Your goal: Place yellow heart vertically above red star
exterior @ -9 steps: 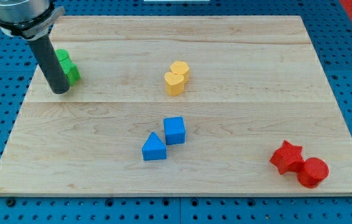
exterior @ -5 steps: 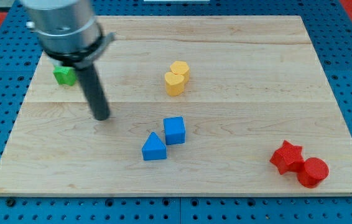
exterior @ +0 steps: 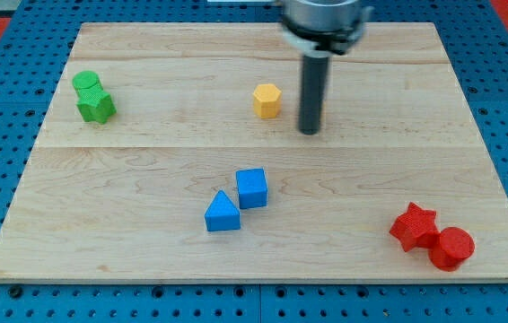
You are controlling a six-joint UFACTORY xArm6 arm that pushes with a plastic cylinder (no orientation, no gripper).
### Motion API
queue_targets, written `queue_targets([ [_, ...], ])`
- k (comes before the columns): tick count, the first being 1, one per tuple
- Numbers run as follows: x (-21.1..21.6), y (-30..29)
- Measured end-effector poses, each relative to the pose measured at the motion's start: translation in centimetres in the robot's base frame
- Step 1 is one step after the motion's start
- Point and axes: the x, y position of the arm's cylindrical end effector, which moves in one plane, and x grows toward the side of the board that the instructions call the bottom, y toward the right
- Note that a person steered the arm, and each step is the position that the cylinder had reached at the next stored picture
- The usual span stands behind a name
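Yellow heart: cannot make it out on the pale wooden board point(exterior: 146, 170). The dark rod is plain, with no jaws to open or close. My tip point(exterior: 310, 132) sits near the yellow hexagonal block point(exterior: 267, 100), at its 3 o'clock, not touching. Red star block point(exterior: 413, 226) lies at the board's 5 o'clock, touching the red cylinder block point(exterior: 451, 248).

Red star point(exterior: 413, 225) low right; heart unseen.

Blocks on the board point(exterior: 469, 135), placed from my tip point(exterior: 310, 131)

The yellow hexagonal block point(exterior: 267, 100) sits just to its upper left. Two touching green blocks point(exterior: 93, 97) lie far left. The blue cube point(exterior: 251, 188) and blue triangle point(exterior: 223, 213) lie below-left, and the red star point(exterior: 414, 226) and red cylinder point(exterior: 451, 248) touch at lower right.
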Motion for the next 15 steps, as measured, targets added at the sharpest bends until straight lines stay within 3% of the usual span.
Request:
queue_targets([
  [1, -1.6, -5.2],
  [2, -3.4, -4.4],
  [3, -4.9, 3.5],
  [5, -9.5, 6.0],
  [7, -8.1, 11.8],
  [8, -9.4, 12.3],
  [9, -11.7, 17.2],
  [10, -8.9, 17.5],
  [11, -6.9, 13.7],
  [12, -2.4, 11.4],
  [14, -4.2, 9.9],
  [15, -0.4, 8.8],
])
